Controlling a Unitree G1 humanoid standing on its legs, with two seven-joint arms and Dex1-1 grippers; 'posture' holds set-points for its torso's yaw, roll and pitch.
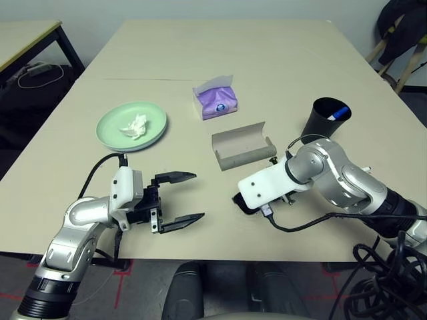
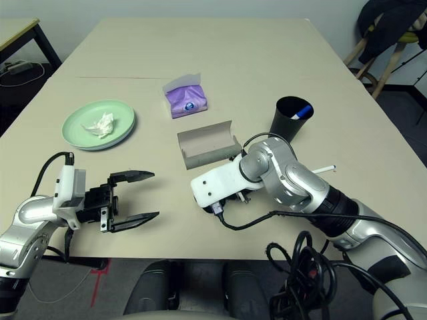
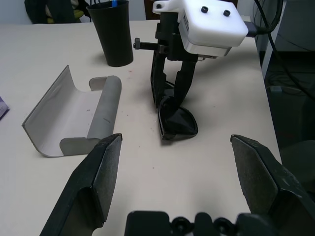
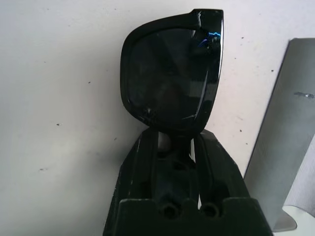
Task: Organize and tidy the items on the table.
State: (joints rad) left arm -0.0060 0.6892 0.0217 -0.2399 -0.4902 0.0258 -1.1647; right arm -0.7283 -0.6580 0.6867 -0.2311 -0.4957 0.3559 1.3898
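Observation:
The black sunglasses (image 4: 170, 73) lie folded on the table (image 1: 267, 53) near its front edge, and my right gripper (image 3: 170, 101) is closing on one end of them. Just behind stands the grey glasses case (image 1: 241, 148), lid open. To its left, my left gripper (image 1: 197, 197) hovers open, facing the sunglasses (image 3: 177, 123) and holding nothing. A mint-green plate (image 1: 110, 130) with the white tissue wad (image 1: 135, 125) sits further left. The purple tissue pack (image 1: 216, 100) is at the middle. The black cup (image 1: 328, 120) on the right holds a blue-tipped pen (image 1: 339, 113).
A pale pen (image 2: 324, 170) lies on the table beside my right forearm. A smaller black-legged desk (image 1: 27, 37) stands off the far left corner, with cables below it. A stool (image 1: 400, 40) with dark cloth stands past the far right corner.

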